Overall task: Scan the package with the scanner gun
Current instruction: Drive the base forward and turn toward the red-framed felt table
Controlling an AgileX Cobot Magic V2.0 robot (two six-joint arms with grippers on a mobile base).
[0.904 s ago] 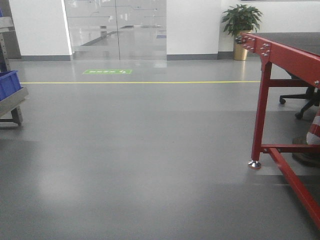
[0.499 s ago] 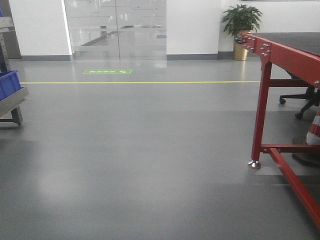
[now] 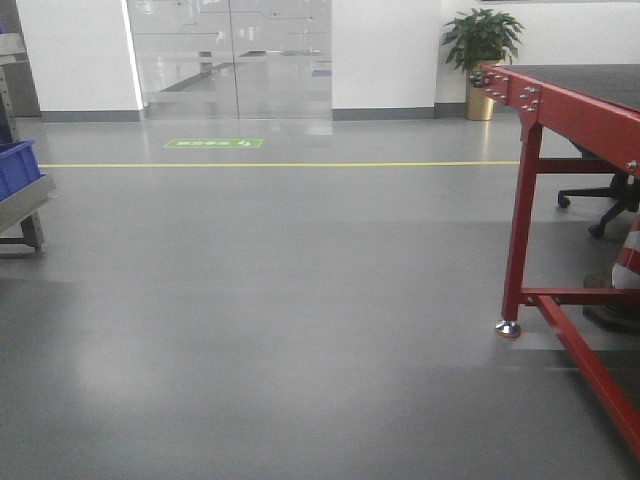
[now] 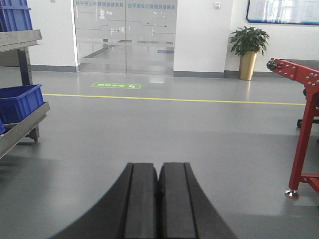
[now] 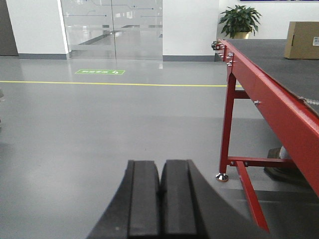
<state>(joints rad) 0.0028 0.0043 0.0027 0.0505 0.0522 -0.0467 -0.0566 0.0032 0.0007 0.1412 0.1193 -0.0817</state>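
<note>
Ahead, wide grey floor (image 3: pixel 280 300) borders the red table (image 5: pixel 269 94) bearing a package (image 5: pixel 301 40).

Inventory of the scene, by kind. Two grippers: the left gripper (image 4: pixel 159 172) and the right gripper (image 5: pixel 160 169), each showing two black pads (image 4: pixel 142 199). One red-framed table (image 3: pixel 560 105), with one levelling foot (image 3: pixel 509 328) in view. One cardboard box (image 5: pixel 301 40). One potted plant (image 3: pixel 482 40). One glass door (image 3: pixel 232 60) of two panels. One green floor marking (image 3: pixel 214 143) and one yellow floor line (image 3: pixel 300 164). One shelf rack (image 4: pixel 22 37), holding two lower blue bins (image 4: pixel 20 102) and upper blue bins (image 4: pixel 15 17) (cropped by the frame edge, so their number cannot be told). One office chair (image 3: pixel 600 195). One striped cone (image 3: pixel 630 260). One wall board (image 4: pixel 284 11).
</note>
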